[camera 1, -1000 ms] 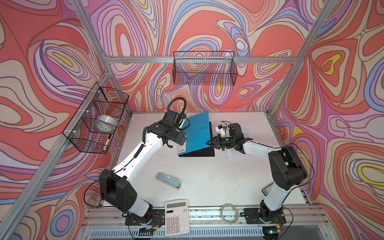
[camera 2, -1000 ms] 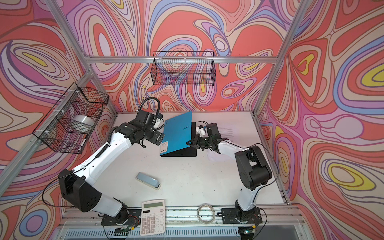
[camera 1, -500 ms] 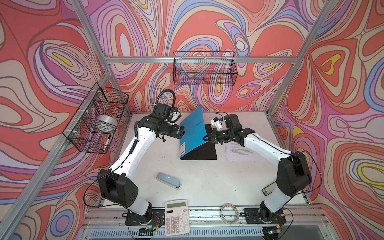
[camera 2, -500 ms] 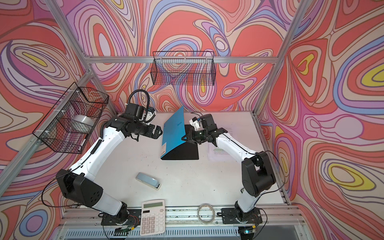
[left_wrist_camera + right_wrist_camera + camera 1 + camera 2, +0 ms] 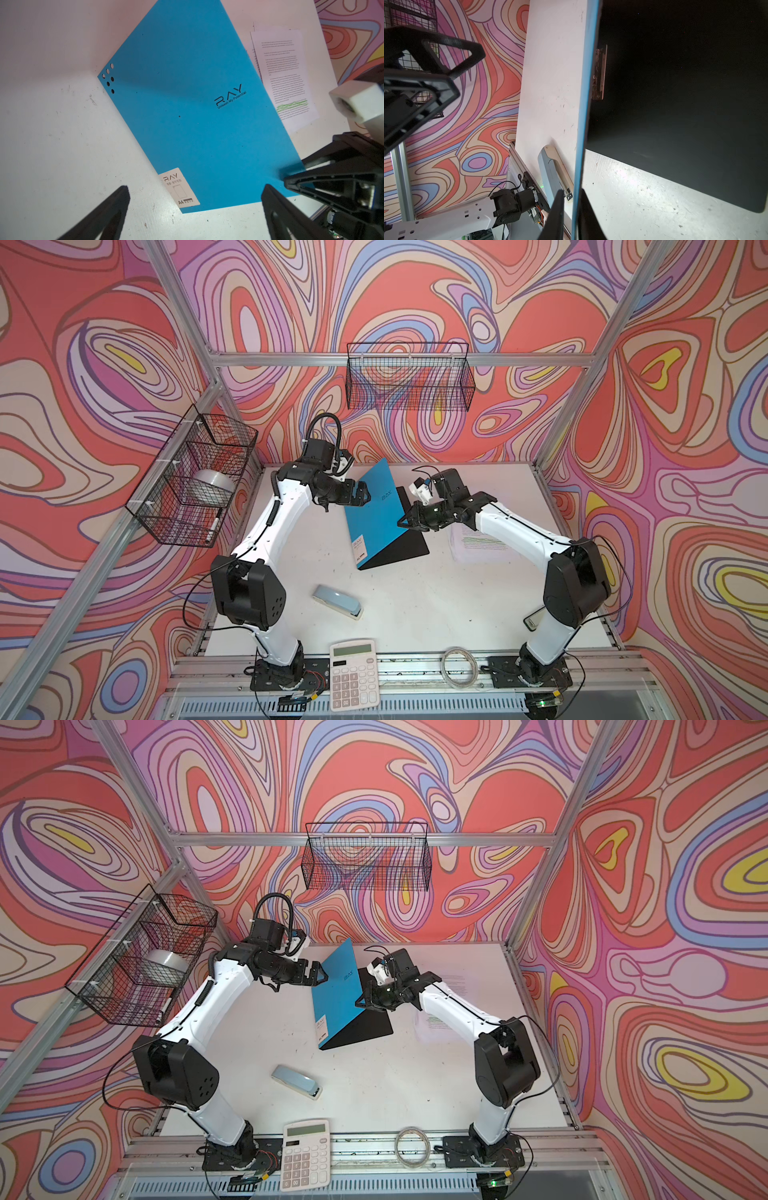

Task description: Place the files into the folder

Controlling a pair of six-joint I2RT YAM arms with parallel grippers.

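The folder (image 5: 374, 522) is sitting open near the middle of the table (image 5: 415, 614). Its black inner flap is lying flat, and its blue front cover is standing raised, tilting toward the left arm's side. The "RAY" lettering and the white label sticker are showing on the blue face in the left wrist view (image 5: 187, 104).

The right gripper (image 5: 400, 524) is reaching in at the cover's free edge. In the right wrist view its two fingers (image 5: 556, 207) are sitting on either side of that edge (image 5: 583, 104), only a sliver apart. A thin strip of light is showing between one finger and the cover, so I cannot tell whether it is actually pinching.

The left gripper (image 5: 359, 495) is hovering just beside the blue face with its jaws spread wide, holding nothing – the left wrist view is showing both fingers well apart (image 5: 195, 187).

The files (image 5: 482, 549) are lying flat on the table outside the folder, on its right side and partly under the right arm (green highlighted lines are showing on the top sheet (image 5: 284, 79)).

A grey-blue stapler (image 5: 336, 601) is lying nearer the front, well apart from the folder – and a white calculator (image 5: 353, 674) is resting at the front rail.
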